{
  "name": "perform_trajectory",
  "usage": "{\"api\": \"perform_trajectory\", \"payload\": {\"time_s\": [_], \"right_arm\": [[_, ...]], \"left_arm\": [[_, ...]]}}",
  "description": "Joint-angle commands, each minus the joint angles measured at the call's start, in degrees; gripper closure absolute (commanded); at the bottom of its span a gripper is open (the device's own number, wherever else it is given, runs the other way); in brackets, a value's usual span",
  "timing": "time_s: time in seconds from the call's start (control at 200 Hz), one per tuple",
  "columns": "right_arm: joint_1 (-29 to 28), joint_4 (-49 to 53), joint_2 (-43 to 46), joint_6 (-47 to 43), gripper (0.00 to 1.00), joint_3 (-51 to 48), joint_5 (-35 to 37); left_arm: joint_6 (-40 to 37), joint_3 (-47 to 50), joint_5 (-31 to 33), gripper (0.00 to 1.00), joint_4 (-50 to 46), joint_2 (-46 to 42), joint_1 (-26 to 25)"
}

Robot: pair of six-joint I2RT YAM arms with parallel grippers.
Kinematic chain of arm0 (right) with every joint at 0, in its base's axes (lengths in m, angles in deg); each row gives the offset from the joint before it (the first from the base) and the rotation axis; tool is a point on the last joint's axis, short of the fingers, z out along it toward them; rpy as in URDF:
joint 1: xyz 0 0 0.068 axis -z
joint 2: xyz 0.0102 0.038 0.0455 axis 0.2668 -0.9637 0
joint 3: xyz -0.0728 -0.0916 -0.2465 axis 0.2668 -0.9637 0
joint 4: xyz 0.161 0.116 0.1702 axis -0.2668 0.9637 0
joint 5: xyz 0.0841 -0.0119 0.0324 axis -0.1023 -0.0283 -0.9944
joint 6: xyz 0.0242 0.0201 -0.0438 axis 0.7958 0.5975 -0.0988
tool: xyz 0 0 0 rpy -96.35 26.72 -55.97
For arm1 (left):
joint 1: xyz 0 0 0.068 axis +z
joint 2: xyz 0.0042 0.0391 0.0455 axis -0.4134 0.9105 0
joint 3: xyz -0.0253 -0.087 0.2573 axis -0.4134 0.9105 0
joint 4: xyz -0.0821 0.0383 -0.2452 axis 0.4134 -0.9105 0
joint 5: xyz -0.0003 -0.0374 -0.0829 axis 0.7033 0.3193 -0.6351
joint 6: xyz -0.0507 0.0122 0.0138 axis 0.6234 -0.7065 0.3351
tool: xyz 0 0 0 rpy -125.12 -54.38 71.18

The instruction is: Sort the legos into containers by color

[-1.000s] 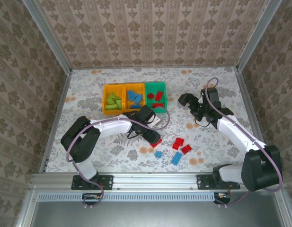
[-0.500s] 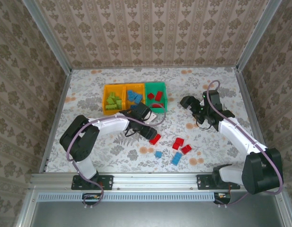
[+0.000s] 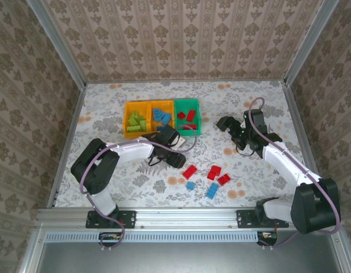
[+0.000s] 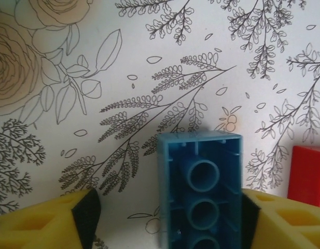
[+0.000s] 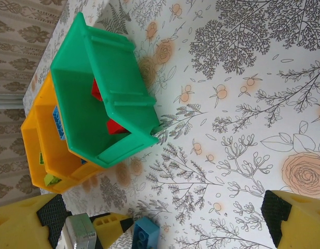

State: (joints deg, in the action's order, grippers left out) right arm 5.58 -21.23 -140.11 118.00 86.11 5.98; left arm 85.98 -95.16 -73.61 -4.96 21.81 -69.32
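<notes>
we see the left gripper (image 4: pixel 168 212) spread loosely around an upturned blue plastic lego brick (image 4: pixel 201 181) on the flowered table (image 4: pixel 149 78), one pad against it and the other apart. the right gripper (image 5: pixel 165 212) is released wide, facing the green plastic bin (image 5: pixel 97 78) with red bricks (image 5: pixel 114 126) inside.

Top view: bright, even, diffuse light from overhead; clean colours. Short, soft shadows lie on the table (image 3: pixel 107 102) under the left arm (image 3: pixel 129 151) and right arm (image 3: pixel 283 159). The front rail (image 3: pixel 186 215) reads straight to the corners.

Left wrist view: dimmer, with a warmer cast. Table print sharp. Blue brick (image 4: pixel 201 192) in fair focus, its hollow underside shaded. Left gripper's fingers (image 4: pixel 35 225) soft at the bottom corners.

Right wrist view: bright. Green bin (image 5: pixel 105 67) sharp, with a pale sheen along its rim and a shaded interior. Right gripper's fingers (image 5: pixel 300 218) slightly blurred.
</notes>
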Motion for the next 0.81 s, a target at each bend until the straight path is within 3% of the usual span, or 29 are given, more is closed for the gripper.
{"api": "perform_trajectory", "payload": {"time_s": [0.0, 0.21, 0.37, 0.58, 0.8], "right_arm": [[0.31, 1.08, 1.59, -0.26, 0.0, -0.85, 1.15], [0.31, 1.46, 2.37, -0.21, 0.0, -1.46, 1.76], [-1.06, 7.1, 2.99, -3.91, 0.02, 0.16, 5.26], [-6.7, 16.92, 2.73, -6.69, 0.06, 1.88, 11.47], [-19.28, 24.89, 1.74, -4.36, 0.09, 3.39, 18.27]], "left_arm": [[0.9, 0.84, 0.45, 0.39, -0.79, -0.48, 0.43], [2.43, 0.02, 0.8, 0.62, -1.5, 0.91, 0.44], [3.82, -0.61, 2.0, 0.73, -2.49, 1.13, 0.61], [6.31, -2.66, 3.47, 0.76, -4.4, -1.61, 1.95], [6.04, -8.82, 6.75, 0.75, -8.77, -7.21, 7.02]]}}
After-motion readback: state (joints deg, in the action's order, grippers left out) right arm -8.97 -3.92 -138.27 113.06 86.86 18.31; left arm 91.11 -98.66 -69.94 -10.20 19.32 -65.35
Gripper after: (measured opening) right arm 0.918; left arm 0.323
